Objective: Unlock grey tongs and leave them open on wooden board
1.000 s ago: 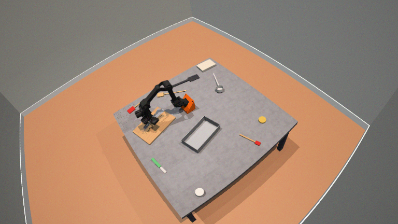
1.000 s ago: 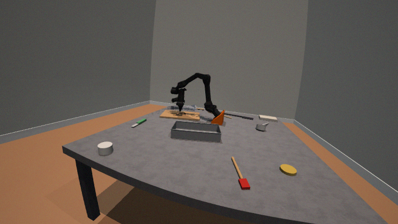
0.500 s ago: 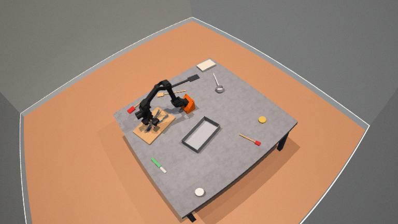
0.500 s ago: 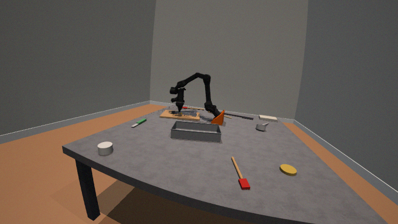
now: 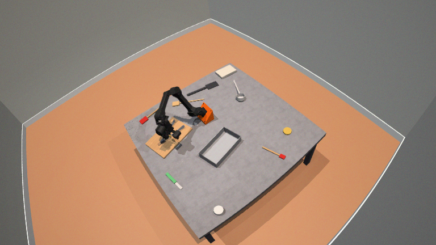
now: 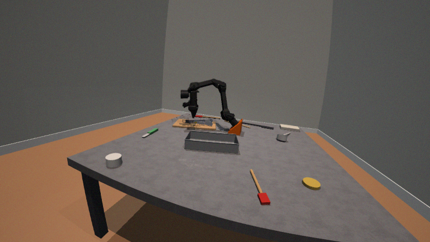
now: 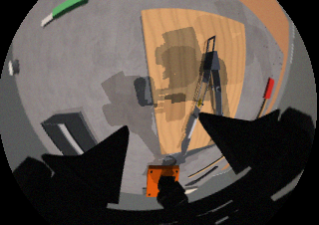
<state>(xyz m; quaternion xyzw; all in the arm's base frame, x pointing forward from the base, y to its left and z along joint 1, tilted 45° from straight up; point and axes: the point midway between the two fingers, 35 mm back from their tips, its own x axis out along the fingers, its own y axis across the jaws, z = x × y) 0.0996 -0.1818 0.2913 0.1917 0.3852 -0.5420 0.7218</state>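
The grey tongs (image 7: 211, 62) lie on the wooden board (image 5: 160, 152) (image 6: 210, 127) (image 7: 159, 23). In the wrist view their hinge end points to the top and their two arms spread apart in a narrow V toward the bottom. One arm runs down to the board's lower edge; the far part of the other is hidden behind my right finger. My gripper (image 5: 169, 136) (image 6: 194, 117) (image 7: 164, 122) is open and empty above the board, with the tongs to the right of the middle between its fingers. The roasting tin (image 5: 231, 133) (image 6: 210, 146) (image 7: 75, 127) stands beside the board with nothing across it.
The arm's orange base (image 5: 207, 117) (image 6: 235, 129) (image 7: 154, 173) stands to the right of the board. A green-handled tool (image 5: 171, 177) (image 6: 152, 130) (image 7: 70, 5) lies off one end of the board. A red-headed spatula (image 5: 143, 119) (image 7: 269, 88) lies off its far side.
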